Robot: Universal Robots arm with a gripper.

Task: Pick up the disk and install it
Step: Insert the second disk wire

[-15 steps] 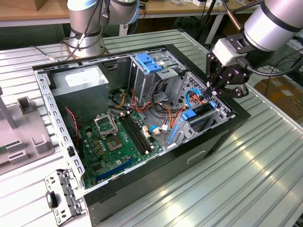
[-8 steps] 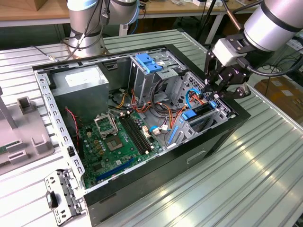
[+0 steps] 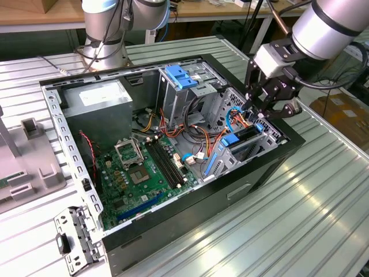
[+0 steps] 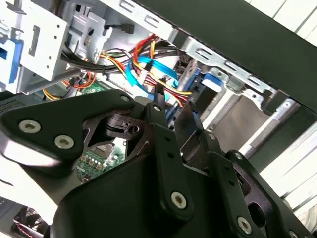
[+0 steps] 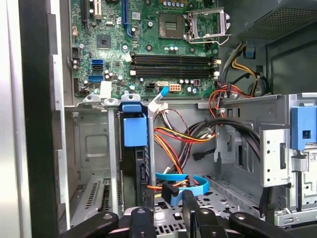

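Open computer case (image 3: 75,144) on a ribbed metal table (image 3: 277,219); green motherboard (image 3: 138,179) toward the case's left; the disk (image 3: 242,137), dark with blue carrier rails, stands on edge in the drive bay at the right edge; gripper (image 3: 262,112) just above it, fingers (image 4: 163,129) narrowly parted, holding nothing.

The motherboard (image 3: 141,173) is green with black memory slots (image 5: 173,64) and a silver processor socket (image 5: 208,22). The computer case (image 3: 253,173) is black outside, with bare grey metal framing inside. Blue plastic tabs cap the drive cage (image 3: 181,75) and the disk (image 5: 134,130). Cable bundles (image 5: 173,144) run red, yellow, orange and black, beside a light blue ribbon cable (image 5: 195,184). The pincer (image 3: 266,104) is matt black. The surface (image 3: 311,219) is ribbed silver-grey.
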